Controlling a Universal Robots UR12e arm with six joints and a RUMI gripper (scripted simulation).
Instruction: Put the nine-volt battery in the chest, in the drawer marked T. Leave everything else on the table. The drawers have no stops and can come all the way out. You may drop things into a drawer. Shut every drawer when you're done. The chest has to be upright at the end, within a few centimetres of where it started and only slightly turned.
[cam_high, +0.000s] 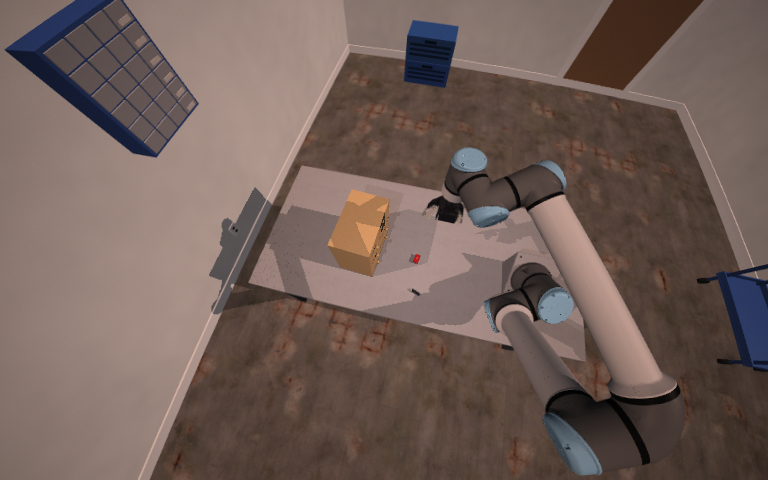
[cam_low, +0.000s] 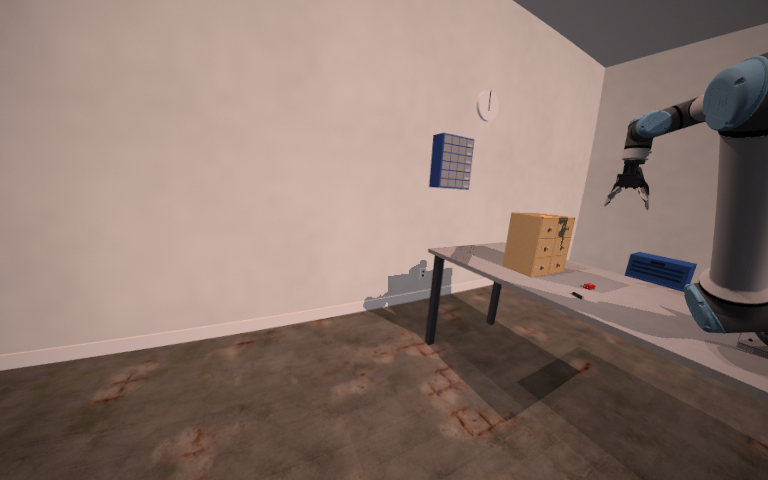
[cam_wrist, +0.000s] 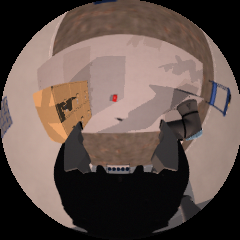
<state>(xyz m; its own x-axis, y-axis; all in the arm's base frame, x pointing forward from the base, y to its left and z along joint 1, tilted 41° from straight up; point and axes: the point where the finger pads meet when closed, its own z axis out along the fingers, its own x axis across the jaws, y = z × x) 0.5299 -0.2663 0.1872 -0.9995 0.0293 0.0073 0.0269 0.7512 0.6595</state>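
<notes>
The claw (cam_low: 627, 196) hangs high above the worktop (cam_low: 623, 308), spread wide with nothing between its fingers, pointing down. From the top view it sits (cam_high: 444, 210) over the far part of the worktop (cam_high: 317, 181), to the side of the chest (cam_high: 360, 230) and well apart from it. The chest (cam_low: 536, 242) stands upright, a tan box with small drawer fronts on the side facing the arm; all drawers look shut, and their marks are too small to read. A dark shadow of the claw falls on the upper drawer fronts. A small red thing (cam_high: 416, 258) lies on the worktop near the foot of the chest on the drawer side, not touching it; whether it is the battery cannot be told at this size. It shows in the wrist view (cam_wrist: 114, 98) ahead of the claw. A thin dark thing (cam_high: 414, 291) lies nearer the worktop's front edge, apart from the red one. The arm (cam_high: 572, 249) folds back over its base at the worktop's other end.
</notes>
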